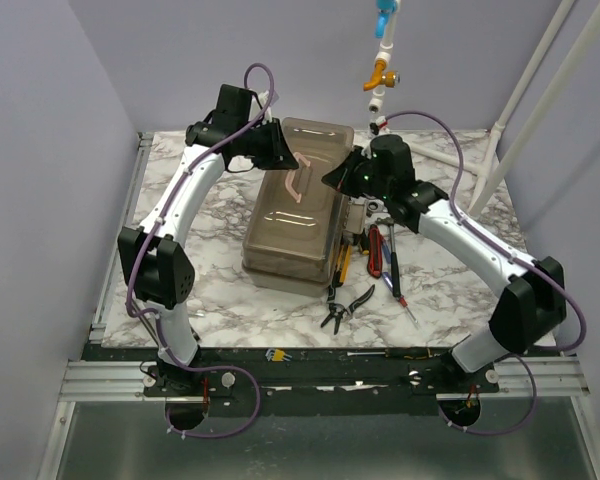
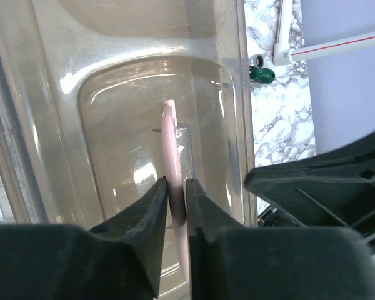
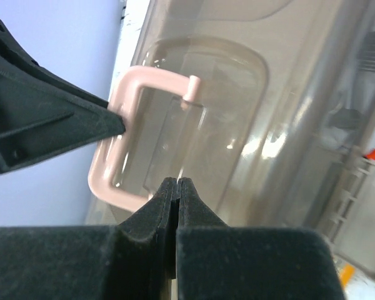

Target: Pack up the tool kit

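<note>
Your toolbox [image 1: 290, 235] sits shut in the middle of the table [image 1: 210, 290], its long side running away from you. Expect it to handle as a big, stiff, hollow shell: translucent grey-brown plastic, glossy, with rounded corners. I'd judge it slippery everywhere except the handle [image 3: 147, 80]. That pink handle is a thin, rigid loop standing up out of an oval recess in the lid, and it looks like the one good place to take hold. With the tools still outside, the box should be light, so a pull there may drag the whole box instead of opening the lid; the latches can't be made out.

The left gripper [image 2: 175, 182] is clamped on the loop, its black tapered fingers pinching the bar from both sides. The right gripper [image 3: 176, 182] hangs close over the lid beside the handle, fingers pressed together with nothing seen between them.

Just right of the box, on the marble-patterned top, lie the red knife [image 1: 374, 250], the screwdrivers [image 1: 392, 270] and the pliers [image 1: 346, 306], handles splayed. They're small, hard and light; the round shafts may roll, so grip them mid-handle
</note>
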